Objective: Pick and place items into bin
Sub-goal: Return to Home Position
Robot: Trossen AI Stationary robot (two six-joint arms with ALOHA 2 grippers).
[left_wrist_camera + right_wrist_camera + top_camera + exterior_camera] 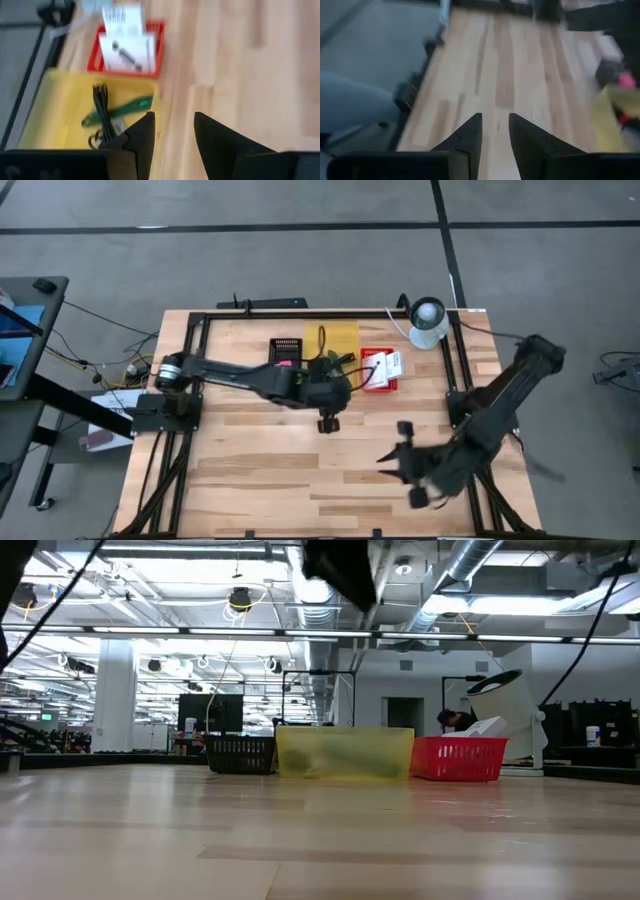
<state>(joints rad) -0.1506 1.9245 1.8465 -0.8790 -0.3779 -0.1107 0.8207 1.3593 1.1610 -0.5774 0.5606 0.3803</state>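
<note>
Left wrist view: floppy-looking black coiled cable (102, 107) is lying in yellow plastic bin (55, 100), pinchable mid-loop; left pincer (174, 116), right pincer (495, 116) are gaping empty.

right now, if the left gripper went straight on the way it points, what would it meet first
Probably the bare tabletop. The left gripper aims at wood just beside the yellow bin and the red basket, though depth is unclear.
</note>
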